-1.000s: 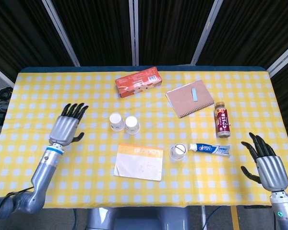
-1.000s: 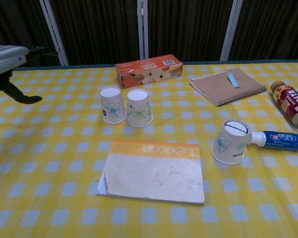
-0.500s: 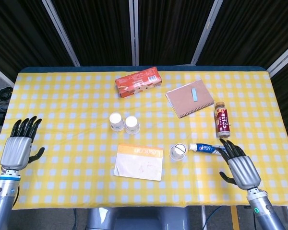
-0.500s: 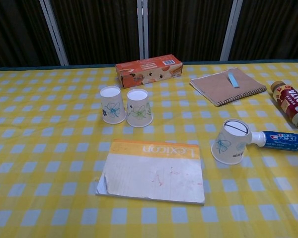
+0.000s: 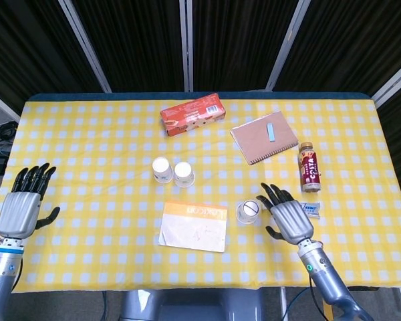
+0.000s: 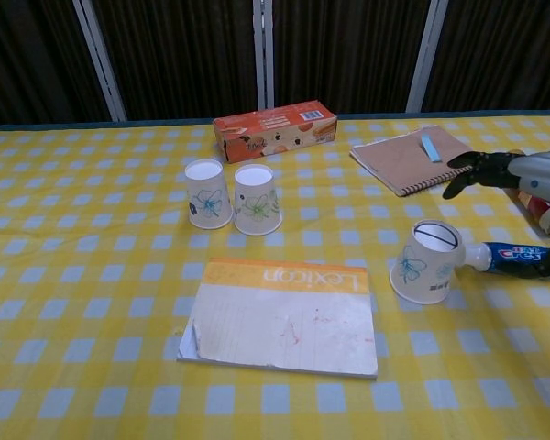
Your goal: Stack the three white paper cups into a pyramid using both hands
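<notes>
Two white paper cups with flower prints stand upside down side by side, the left cup (image 5: pixel 162 170) (image 6: pixel 207 194) touching the right cup (image 5: pixel 184 174) (image 6: pixel 258 200). A third cup (image 5: pixel 248 212) (image 6: pixel 427 261) stands upside down beside a toothpaste tube (image 5: pixel 310 209) (image 6: pixel 524 259). My right hand (image 5: pixel 288 217) (image 6: pixel 515 173) hovers just right of this cup, fingers spread, holding nothing. My left hand (image 5: pixel 23 202) is at the table's left edge, fingers apart and empty; the chest view does not show it.
A notepad (image 5: pixel 194 225) (image 6: pixel 284 315) lies in front of the cup pair. An orange box (image 5: pixel 192 114) (image 6: pixel 274 129) sits at the back. A brown notebook (image 5: pixel 263 137) (image 6: pixel 419 159) and a bottle (image 5: pixel 309 167) (image 6: pixel 535 195) lie to the right.
My right hand has moved left from the table's right edge to just beside the third cup. My left hand withdrew from near the cup pair to the left edge, then stayed.
</notes>
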Controlling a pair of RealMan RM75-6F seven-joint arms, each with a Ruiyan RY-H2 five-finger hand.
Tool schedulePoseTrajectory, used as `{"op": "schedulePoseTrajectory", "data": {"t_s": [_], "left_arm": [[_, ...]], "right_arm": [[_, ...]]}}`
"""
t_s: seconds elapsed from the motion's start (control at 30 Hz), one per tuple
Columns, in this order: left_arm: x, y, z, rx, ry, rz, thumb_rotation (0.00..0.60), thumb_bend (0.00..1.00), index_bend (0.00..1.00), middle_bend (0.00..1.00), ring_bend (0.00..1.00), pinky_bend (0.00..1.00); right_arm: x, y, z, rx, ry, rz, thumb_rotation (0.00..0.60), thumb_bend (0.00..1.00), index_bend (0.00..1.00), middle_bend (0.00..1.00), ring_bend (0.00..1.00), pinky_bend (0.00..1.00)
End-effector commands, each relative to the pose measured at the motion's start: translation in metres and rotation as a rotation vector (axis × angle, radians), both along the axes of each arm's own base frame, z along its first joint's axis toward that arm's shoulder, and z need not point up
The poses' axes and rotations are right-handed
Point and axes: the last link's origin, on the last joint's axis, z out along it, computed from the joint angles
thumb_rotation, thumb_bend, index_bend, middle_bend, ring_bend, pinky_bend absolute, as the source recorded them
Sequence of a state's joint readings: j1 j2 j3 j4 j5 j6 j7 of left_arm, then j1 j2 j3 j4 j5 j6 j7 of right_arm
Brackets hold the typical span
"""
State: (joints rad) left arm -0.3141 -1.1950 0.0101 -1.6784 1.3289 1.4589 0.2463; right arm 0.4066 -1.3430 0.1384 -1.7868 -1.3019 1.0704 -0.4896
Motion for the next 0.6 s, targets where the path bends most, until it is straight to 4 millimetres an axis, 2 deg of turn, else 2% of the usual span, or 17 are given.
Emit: {"op": "schedulePoseTrajectory", "data": {"t_s": [0.03,0.3,0.6], "left_arm": [[0.0,0.0,0.0,-0.002,-0.001,0.0,0.6,0.31,0.0,0.0,0.0,0.0],[-0.001,0.001,0.001,-0.003,-0.009,0.003,0.6,0.31,0.0,0.0,0.0,0.0],[-0.001,0.002,0.002,-0.01,-0.012,0.005,0.6,0.31,0.0,0.0,0.0,0.0]], "right_arm": [[0.01,-0.009,-0.009,0.021,-0.014,-0.004,0.6,0.21,0.22,0.0,0.0,0.18],[0.018,-0.018,-0.019,0.049,-0.003,-0.024,0.6,0.28,0.27,0.0,0.0,0.19],[0.02,-0.018,-0.03,0.076,0.03,-0.038,0.6,0.29,0.26,0.0,0.0,0.19]]}}
